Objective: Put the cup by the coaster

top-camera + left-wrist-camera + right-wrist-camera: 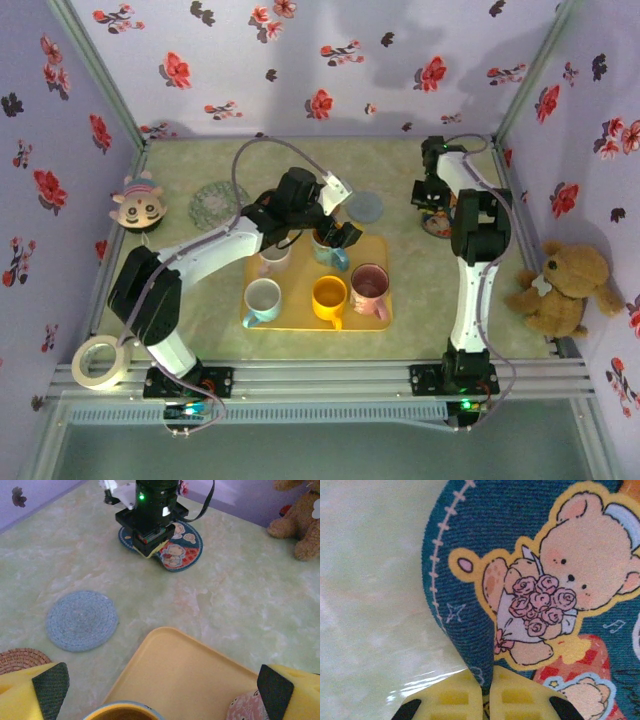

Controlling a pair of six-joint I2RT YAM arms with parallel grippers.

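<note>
A yellow tray [300, 320] holds several cups. My left gripper [336, 237] hangs open over a blue cup [328, 250] at the tray's back edge. In the left wrist view that cup's rim [122, 711] sits between the wide-spread fingers [47, 685], untouched. My right gripper [487, 692] is shut on the lifted, folded edge of a bear-printed coaster [530, 580], which lies at the back right [438, 224]. The left wrist view shows the coaster [182, 550] under the right gripper [150, 540].
A blue-grey woven coaster [82, 620] lies behind the tray, a brown one [20, 660] to its left, and a lacy one [215, 203] at the back left. A teddy bear [565, 290], a plush toy [140, 205] and a tape roll [98, 360] line the walled table's sides.
</note>
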